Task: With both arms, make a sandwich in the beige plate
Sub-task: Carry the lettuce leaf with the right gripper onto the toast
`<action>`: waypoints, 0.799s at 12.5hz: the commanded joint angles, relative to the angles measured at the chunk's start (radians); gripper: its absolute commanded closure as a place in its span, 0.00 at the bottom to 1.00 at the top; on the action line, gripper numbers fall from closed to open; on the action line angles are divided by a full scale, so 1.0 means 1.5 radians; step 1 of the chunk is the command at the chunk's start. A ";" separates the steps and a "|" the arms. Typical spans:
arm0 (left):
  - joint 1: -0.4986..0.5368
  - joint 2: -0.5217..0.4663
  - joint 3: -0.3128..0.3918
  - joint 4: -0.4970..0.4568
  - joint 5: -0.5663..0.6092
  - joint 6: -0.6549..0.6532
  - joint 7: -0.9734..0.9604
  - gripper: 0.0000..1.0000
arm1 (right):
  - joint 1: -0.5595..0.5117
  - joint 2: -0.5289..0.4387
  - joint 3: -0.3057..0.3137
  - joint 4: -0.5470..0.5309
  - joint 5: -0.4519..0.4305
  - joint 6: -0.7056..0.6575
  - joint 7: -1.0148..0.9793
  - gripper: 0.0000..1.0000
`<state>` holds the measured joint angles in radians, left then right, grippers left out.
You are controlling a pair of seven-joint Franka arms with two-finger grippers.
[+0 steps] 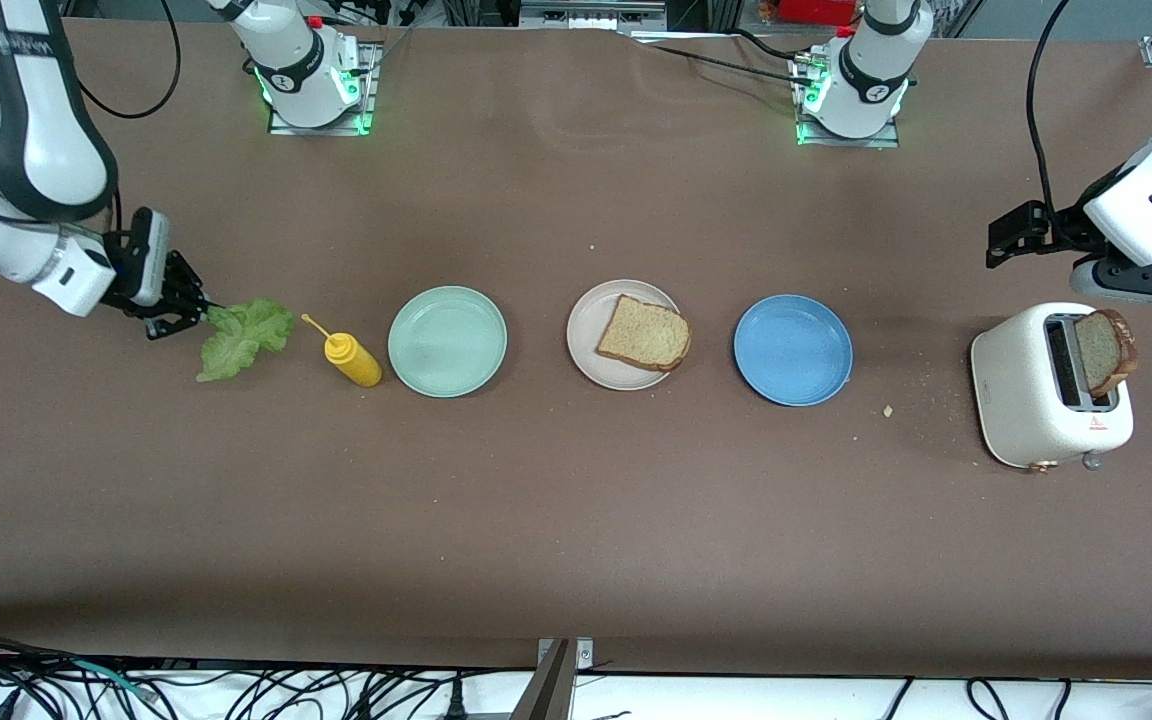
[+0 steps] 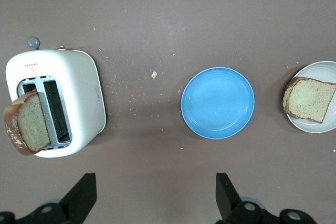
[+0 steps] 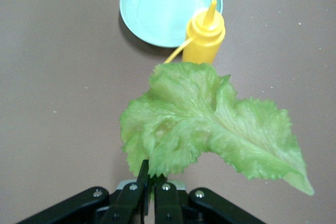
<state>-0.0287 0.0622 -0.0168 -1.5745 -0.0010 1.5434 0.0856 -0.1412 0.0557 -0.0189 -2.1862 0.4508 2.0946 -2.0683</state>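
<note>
Right gripper (image 1: 198, 305): at the right arm's end of the bench, fingers pinched together on a frilly side edge of the lettuce leaf (image 1: 241, 337).
Lettuce leaf: crinkly green, spread out just beside the yellow squeeze bottle (image 1: 351, 359); lifted off the bench (image 1: 576, 520).
Left gripper (image 2: 152, 195): held above bare bench near the toaster (image 1: 1031, 400), at the left arm's end; fingers wide apart, nothing between them.
Beige plate (image 1: 588, 340): mid-bench, between the mint-green plate (image 1: 447, 341) and the blue plate (image 1: 793, 349); all three in one row, apart from each other.
Toast on plate (image 1: 644, 333): one brown slice, flat, overhanging the rim on the blue plate's side.
Second toast slice (image 1: 1104, 350): standing up out of one toaster slot, dark crust showing, tilted outward.
Toaster: white, two slots, other slot open; crumbs scattered on the bench between it and the blue plate.
Squeeze bottle: standing upright, nozzle pointing up, close to the mint-green plate.
</note>
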 commanded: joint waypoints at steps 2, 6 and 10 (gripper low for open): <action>0.001 -0.004 0.000 0.007 0.002 -0.012 0.002 0.00 | 0.014 -0.061 -0.002 0.015 -0.022 -0.109 0.126 1.00; 0.001 -0.004 0.000 0.007 0.002 -0.012 0.002 0.00 | 0.138 -0.067 0.004 0.078 -0.015 -0.138 0.351 1.00; 0.001 -0.004 0.000 0.007 0.002 -0.012 0.002 0.00 | 0.286 0.003 0.003 0.145 -0.009 -0.067 0.578 1.00</action>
<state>-0.0287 0.0623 -0.0167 -1.5745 -0.0010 1.5433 0.0856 0.2096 -0.0184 -0.0008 -2.0370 0.4376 1.9553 -1.3082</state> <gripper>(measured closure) 0.000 0.938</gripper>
